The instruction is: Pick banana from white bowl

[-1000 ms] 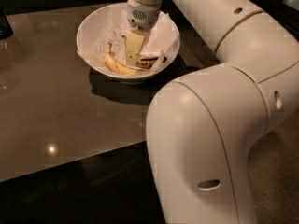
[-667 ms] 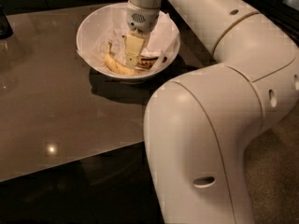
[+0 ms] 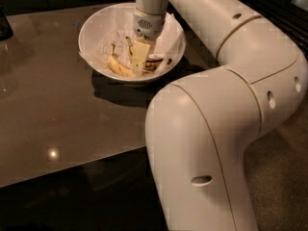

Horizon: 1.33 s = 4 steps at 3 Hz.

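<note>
The white bowl (image 3: 96, 28), lined with crumpled white paper, stands on the brown table at the back. Two bananas lie in it. The paler yellow banana (image 3: 118, 67) is at the left of the bowl's bottom. The darker, brown-streaked banana (image 3: 154, 63) lies to the right, mostly hidden behind my gripper, with a thin stem (image 3: 129, 43) rising beside it. My gripper (image 3: 138, 65) reaches straight down into the bowl, its tip between the two bananas at the level of the fruit.
The glossy brown table (image 3: 57, 109) runs left and forward to its front edge. A dark object (image 3: 5, 25) stands at the far left edge. My large cream arm fills the right and lower middle of the view.
The gripper has sunk slightly lower into the bowl. The bowl and the bananas have not visibly moved.
</note>
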Motion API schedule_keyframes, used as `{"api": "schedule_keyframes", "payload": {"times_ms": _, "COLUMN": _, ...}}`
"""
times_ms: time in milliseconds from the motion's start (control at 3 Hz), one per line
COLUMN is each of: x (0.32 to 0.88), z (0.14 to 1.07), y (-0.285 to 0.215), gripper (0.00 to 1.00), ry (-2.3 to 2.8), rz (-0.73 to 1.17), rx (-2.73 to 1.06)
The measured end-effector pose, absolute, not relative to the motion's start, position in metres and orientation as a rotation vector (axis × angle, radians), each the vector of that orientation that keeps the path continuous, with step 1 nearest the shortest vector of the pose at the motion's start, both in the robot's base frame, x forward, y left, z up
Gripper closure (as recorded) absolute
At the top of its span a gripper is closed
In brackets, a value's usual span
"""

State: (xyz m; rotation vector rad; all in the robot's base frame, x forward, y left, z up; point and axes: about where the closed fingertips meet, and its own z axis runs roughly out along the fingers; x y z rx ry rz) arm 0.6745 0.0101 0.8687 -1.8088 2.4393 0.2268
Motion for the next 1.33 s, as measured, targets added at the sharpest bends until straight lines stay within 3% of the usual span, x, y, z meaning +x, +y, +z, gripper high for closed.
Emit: {"api": "schedule_keyframes", "payload": {"times_ms": 1333, "x": 0.684, "z": 0.907, "y": -0.022, "gripper": 0.31, "ry": 2.322, "rz": 0.168, "rx": -1.834}}
